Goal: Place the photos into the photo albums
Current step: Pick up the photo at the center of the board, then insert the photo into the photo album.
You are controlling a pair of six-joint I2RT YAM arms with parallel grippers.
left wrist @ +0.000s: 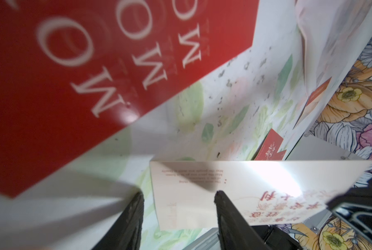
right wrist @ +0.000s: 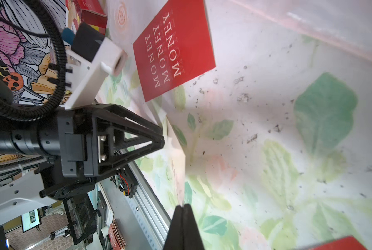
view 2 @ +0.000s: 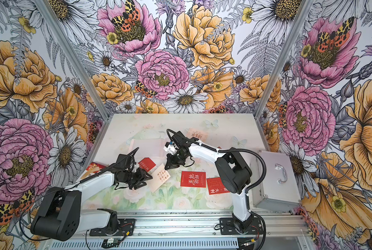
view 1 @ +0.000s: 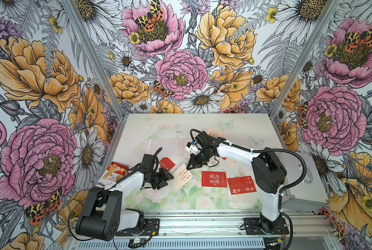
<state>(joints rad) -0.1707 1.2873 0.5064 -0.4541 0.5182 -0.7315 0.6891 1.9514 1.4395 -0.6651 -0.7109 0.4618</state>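
A cream photo [view 1: 181, 178] [view 2: 159, 178] with red Chinese characters hangs tilted above the mat between my two grippers. My right gripper [view 1: 189, 167] [right wrist: 182, 205] is shut on its far edge; in the right wrist view the photo shows edge-on [right wrist: 176, 155]. My left gripper [view 1: 171, 176] [left wrist: 179, 194] stands open at the photo's near corner [left wrist: 256, 184], not pinching it. A red MONEY photo [view 1: 166, 164] [right wrist: 174, 49] lies flat beside them. Two red photos [view 1: 214, 179] [view 1: 241, 185] lie to the right. The pale pink photo album [view 1: 169, 147] lies open behind, partly hidden by my right arm.
A red-and-white box [view 1: 115, 173] sits at the left edge behind my left arm. A silver metal case [view 1: 304, 184] stands off the table's right side. Another pale photo [view 1: 215, 134] lies at the back, behind my right wrist.
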